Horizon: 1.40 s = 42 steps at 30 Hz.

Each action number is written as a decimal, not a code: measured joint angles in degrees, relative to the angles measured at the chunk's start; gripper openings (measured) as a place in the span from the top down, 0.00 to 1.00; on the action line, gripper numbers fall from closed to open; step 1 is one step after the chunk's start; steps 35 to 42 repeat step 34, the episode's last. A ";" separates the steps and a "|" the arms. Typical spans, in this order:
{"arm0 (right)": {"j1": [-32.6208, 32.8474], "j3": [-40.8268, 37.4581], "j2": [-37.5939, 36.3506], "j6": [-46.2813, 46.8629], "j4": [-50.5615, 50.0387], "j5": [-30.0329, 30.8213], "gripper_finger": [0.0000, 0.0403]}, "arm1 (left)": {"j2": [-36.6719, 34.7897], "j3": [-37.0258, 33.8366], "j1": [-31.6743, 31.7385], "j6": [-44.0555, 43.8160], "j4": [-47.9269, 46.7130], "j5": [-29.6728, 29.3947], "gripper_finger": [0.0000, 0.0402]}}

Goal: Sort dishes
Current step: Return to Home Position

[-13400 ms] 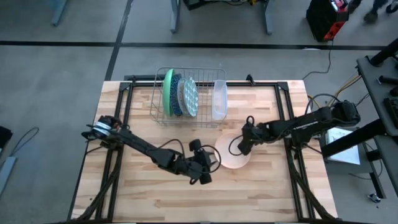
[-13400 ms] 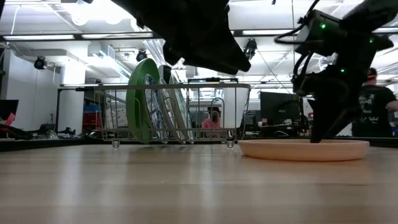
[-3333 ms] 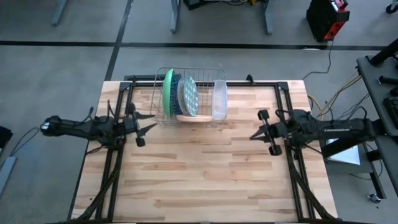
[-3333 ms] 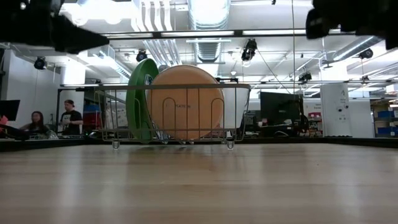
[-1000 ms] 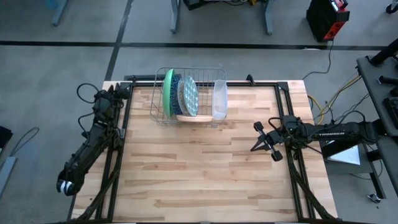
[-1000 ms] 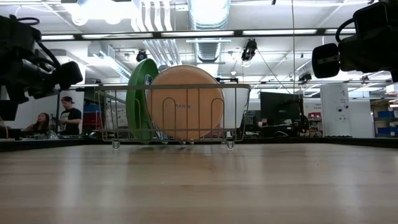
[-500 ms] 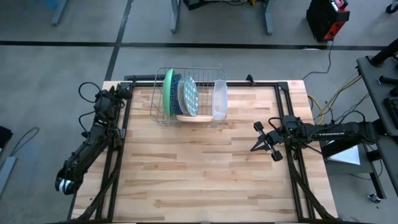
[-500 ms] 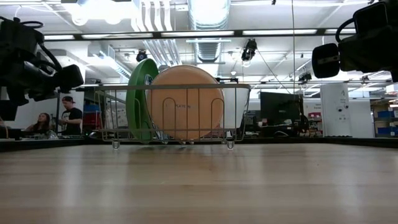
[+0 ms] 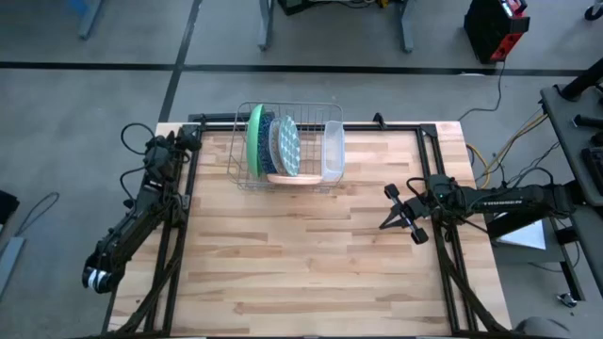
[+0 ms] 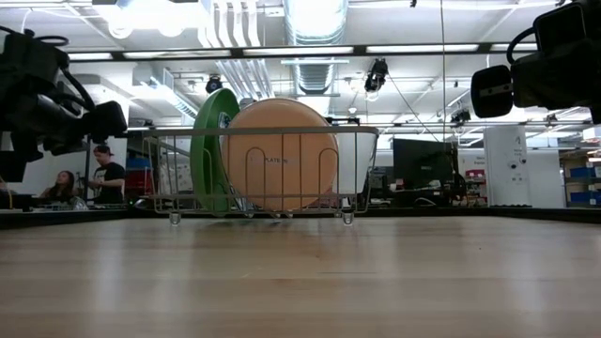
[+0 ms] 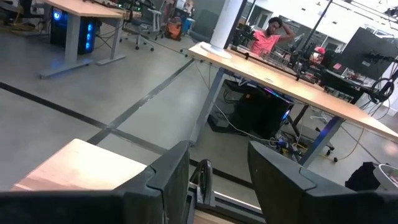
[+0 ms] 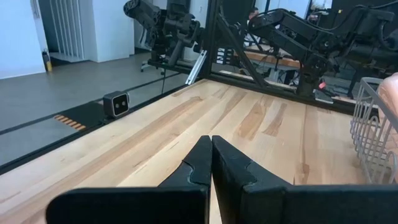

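The dishes stand on edge in the silver wire rack (image 9: 287,146) at the table's far middle: a green plate (image 9: 254,139), a blue speckled plate (image 9: 267,141), a white plate with green dots (image 9: 287,146) and, nearest, a peach-pink plate (image 10: 280,155) leaning in the rack's near end. My left gripper (image 11: 217,168) is open over the table's far left corner (image 9: 184,139), holding nothing. My right gripper (image 12: 211,152) is shut and holds nothing at the table's right edge (image 9: 386,218), pointing across the table toward its left side.
A clear plastic tray (image 9: 333,151) stands in the rack's right end. The bare wooden tabletop (image 9: 301,254) stretches from the rack to the near edge. People sit at desks in the room behind (image 10: 105,174).
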 joint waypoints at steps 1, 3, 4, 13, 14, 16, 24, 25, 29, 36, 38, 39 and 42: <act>0.02 0.00 0.00 0.07 0.00 0.00 1.00 | 0.10 0.00 0.00 -0.01 0.00 0.01 0.62; 0.00 0.00 0.00 -0.05 0.00 0.00 1.00 | 0.25 0.00 0.00 0.02 -0.01 0.01 0.62; 0.00 0.00 0.00 -0.33 0.00 0.00 1.00 | 0.34 0.00 0.00 0.00 0.00 0.01 0.62; 0.00 0.00 0.00 -0.39 0.01 -0.01 1.00 | 0.75 0.00 0.00 0.01 -0.02 0.02 0.62; 0.00 0.00 0.00 -0.32 0.01 -0.01 1.00 | 0.75 0.00 0.00 0.02 -0.02 0.02 0.62; 0.00 0.00 0.00 0.00 0.00 0.00 1.00 | 0.75 0.00 0.00 0.01 0.00 0.02 0.62; 0.01 0.00 0.00 0.00 0.01 -0.01 1.00 | 0.75 0.00 0.00 0.02 -0.02 0.02 0.62; 0.00 0.00 0.00 -0.03 0.00 0.00 1.00 | 0.75 0.00 0.00 0.02 -0.02 0.02 0.62; 0.00 0.00 0.00 -0.30 0.01 0.00 1.00 | 0.75 0.00 0.00 -0.01 0.00 0.02 0.62; 0.02 0.00 0.00 -0.34 0.00 0.00 1.00 | 0.75 0.00 0.00 0.01 0.00 0.02 0.62; 0.02 0.00 0.00 -0.34 0.00 0.00 1.00 | 0.75 0.00 0.00 0.01 0.00 0.02 0.62; 0.02 0.00 0.00 -0.34 0.00 0.00 1.00 | 0.75 0.00 0.00 0.01 0.00 0.02 0.62; 0.02 0.00 0.00 -0.34 0.00 0.00 1.00 | 0.75 0.00 0.00 0.01 0.00 0.02 0.62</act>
